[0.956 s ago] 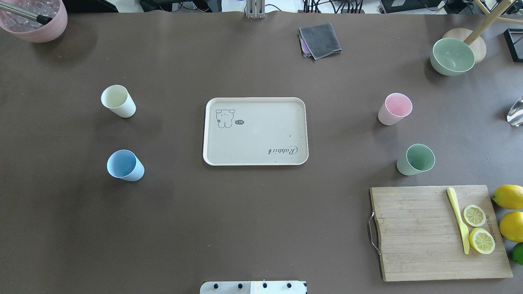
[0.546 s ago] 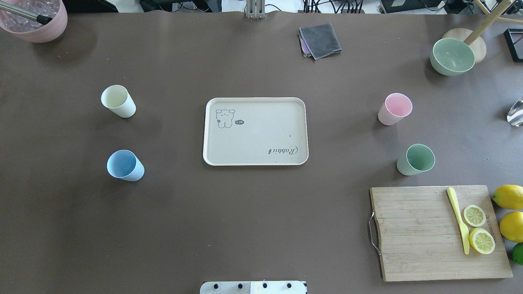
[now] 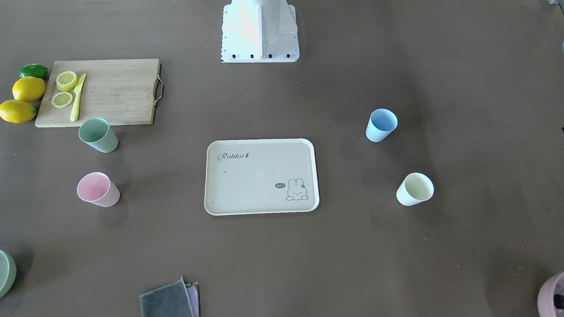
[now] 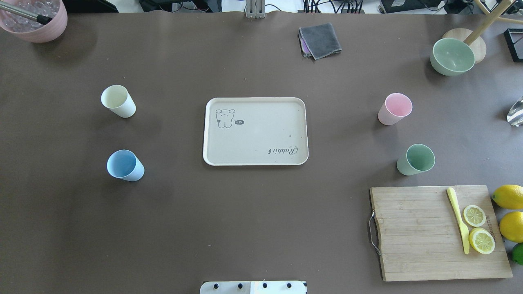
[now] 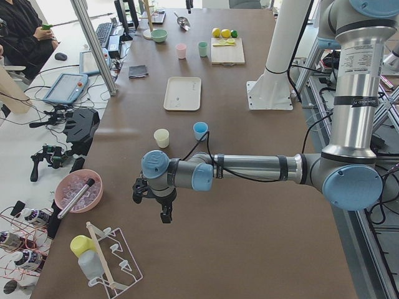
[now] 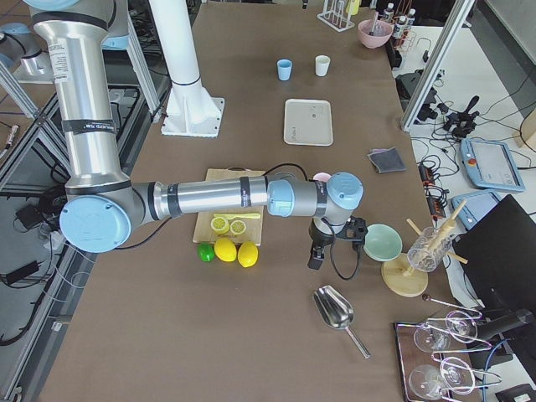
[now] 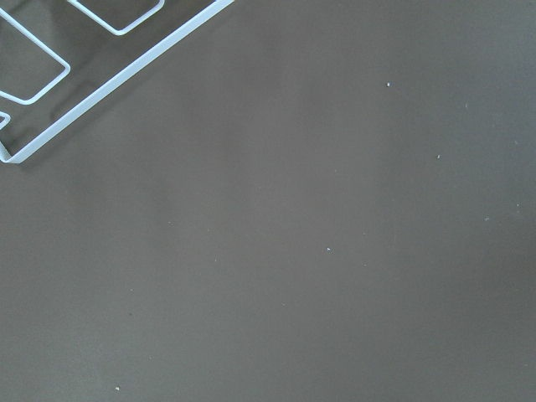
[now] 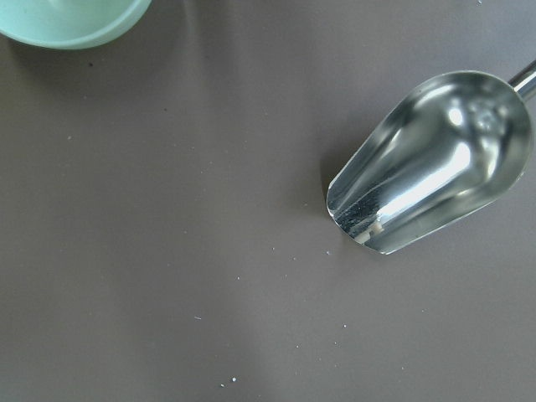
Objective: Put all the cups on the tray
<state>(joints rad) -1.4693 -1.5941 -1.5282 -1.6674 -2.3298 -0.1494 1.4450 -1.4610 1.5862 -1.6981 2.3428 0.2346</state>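
Note:
The beige tray (image 4: 261,134) lies at the table's middle with nothing on it. The cream-yellow cup (image 4: 117,100) and the blue cup (image 4: 124,165) stand upright to its left; the pink cup (image 4: 394,108) and the green cup (image 4: 416,159) stand to its right. No gripper shows in the overhead or front views. My left gripper (image 5: 165,212) hangs over bare table at the table's left part; my right gripper (image 6: 316,255) hangs near the green bowl, over the right part. I cannot tell whether either is open or shut.
A wooden cutting board (image 4: 433,232) with lemon slices and a yellow knife lies at the front right, with lemons (image 4: 508,196) beside it. A green bowl (image 4: 452,56), a grey cloth (image 4: 320,40) and a mauve pot (image 4: 34,18) stand at the back. A metal scoop (image 8: 435,167) lies under my right wrist.

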